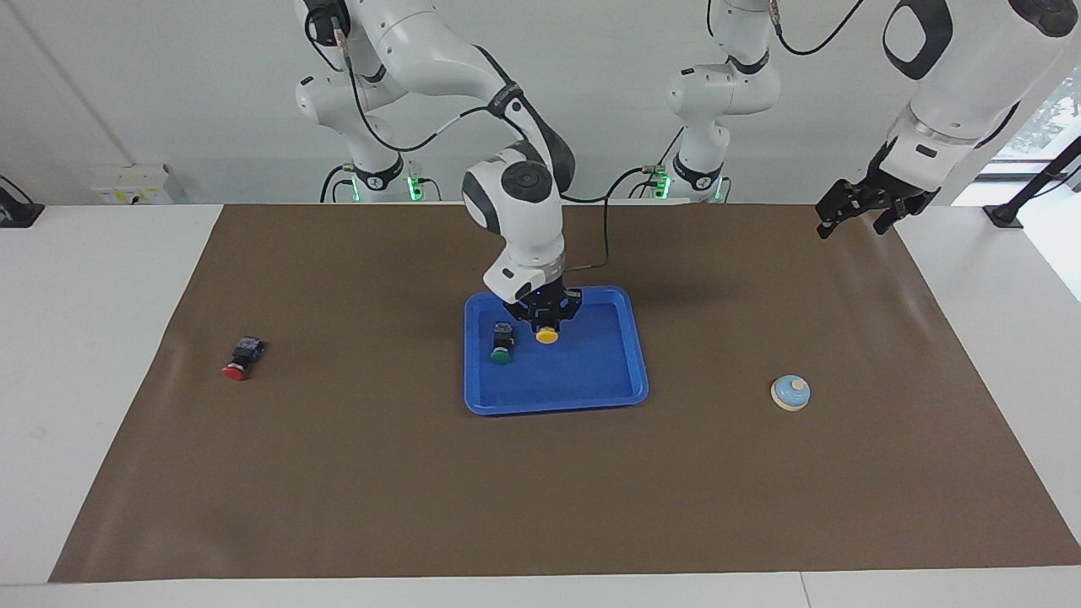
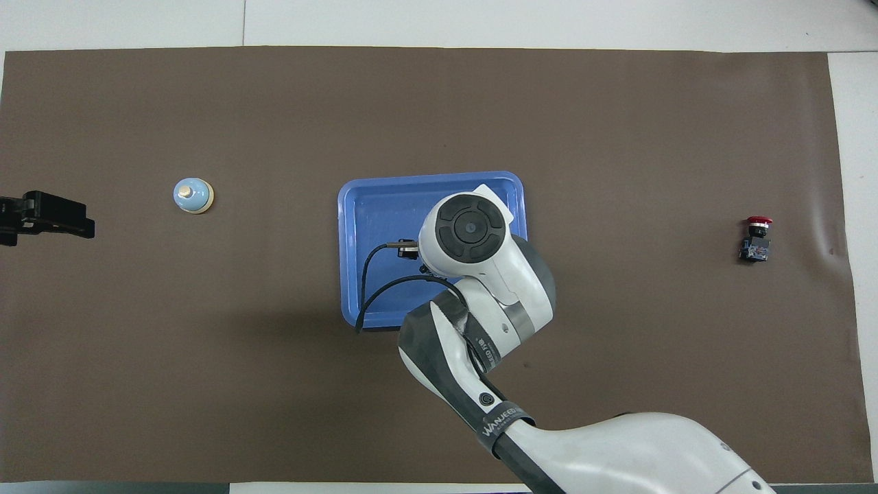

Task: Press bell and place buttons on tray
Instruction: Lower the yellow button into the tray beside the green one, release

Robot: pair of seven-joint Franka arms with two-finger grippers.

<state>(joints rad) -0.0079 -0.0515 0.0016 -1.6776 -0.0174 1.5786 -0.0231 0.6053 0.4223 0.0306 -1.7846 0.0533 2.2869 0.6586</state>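
Observation:
The blue tray [image 1: 591, 371] lies mid-table and also shows in the overhead view [image 2: 370, 206]. My right gripper [image 1: 547, 325] is low over the tray, shut on the yellow button [image 1: 547, 336], whose cap faces away from the robots. The green button [image 1: 502, 346] lies in the tray beside it. In the overhead view my right wrist hides both. The red button [image 1: 239, 361] lies on its side on the mat toward the right arm's end [image 2: 756, 237]. The bell [image 1: 790, 392] stands toward the left arm's end [image 2: 193, 195]. My left gripper [image 1: 853, 226] waits open in the air [image 2: 68, 219].
A brown mat [image 1: 338, 490] covers most of the white table. My right arm's cable [image 2: 370, 288] loops over the tray's edge nearest the robots.

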